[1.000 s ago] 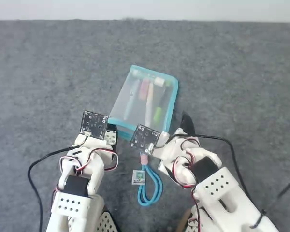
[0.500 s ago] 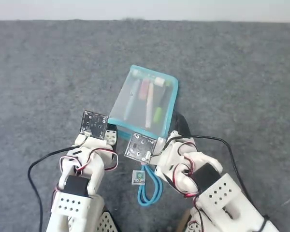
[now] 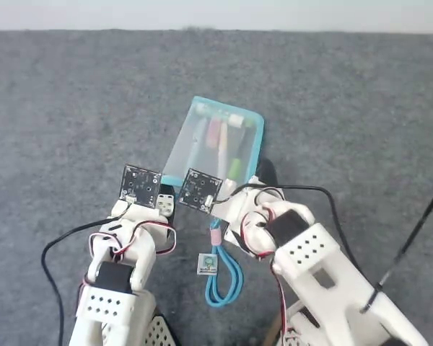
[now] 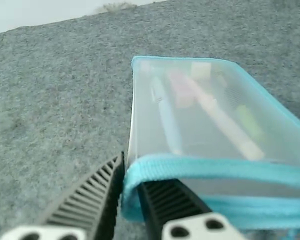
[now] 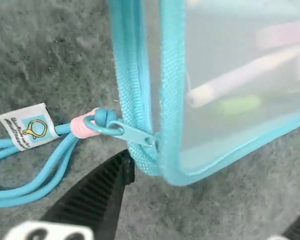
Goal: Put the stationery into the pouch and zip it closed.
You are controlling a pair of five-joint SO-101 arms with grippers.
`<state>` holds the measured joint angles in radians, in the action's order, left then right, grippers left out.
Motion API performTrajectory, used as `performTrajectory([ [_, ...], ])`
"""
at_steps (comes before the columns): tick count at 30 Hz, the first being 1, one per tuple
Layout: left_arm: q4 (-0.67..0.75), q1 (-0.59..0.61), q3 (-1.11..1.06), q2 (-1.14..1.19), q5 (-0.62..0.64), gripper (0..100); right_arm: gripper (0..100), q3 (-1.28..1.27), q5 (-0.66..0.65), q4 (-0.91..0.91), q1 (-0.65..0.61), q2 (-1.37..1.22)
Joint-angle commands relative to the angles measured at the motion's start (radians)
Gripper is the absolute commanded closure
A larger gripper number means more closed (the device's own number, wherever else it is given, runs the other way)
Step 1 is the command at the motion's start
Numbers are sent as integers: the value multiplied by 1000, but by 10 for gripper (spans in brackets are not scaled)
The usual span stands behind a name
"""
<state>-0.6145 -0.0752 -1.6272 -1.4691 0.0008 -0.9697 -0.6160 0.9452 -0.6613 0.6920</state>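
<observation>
Clear teal-edged pouch point(image 3: 215, 144) lies flat on grey carpet point(image 3: 72, 94), pens point(image 3: 222, 151) inside. Left gripper point(image 4: 130, 181) — jaws pinched shut on the pouch's teal zipper band at a near corner. Right gripper point(image 5: 215, 192) — jaws spread wide, holding nothing, straddling the other near corner beside the zipper pull point(image 5: 132, 134); blue cord point(image 5: 35, 170) attached.

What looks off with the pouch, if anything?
Nothing spilled or damaged. The pouch lies skewed on the carpet, one corner pinched in the left claw, stationery inside. The zipper pull sits at the corner by the open right claw, its cord trailing loose.
</observation>
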Motion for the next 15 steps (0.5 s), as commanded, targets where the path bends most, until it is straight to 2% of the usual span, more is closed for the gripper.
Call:
performTrajectory([
  [1,-2,2,77,-9,5,988,511,55,-46,-48,12,-18],
  [4,-2,2,77,-9,5,988,535,60,-41,-97,16,-58],
  [11,-2,2,77,-9,5,988,822,143,38,-130,13,-108],
  [15,-2,2,77,-9,5,988,913,190,72,-124,15,-108],
])
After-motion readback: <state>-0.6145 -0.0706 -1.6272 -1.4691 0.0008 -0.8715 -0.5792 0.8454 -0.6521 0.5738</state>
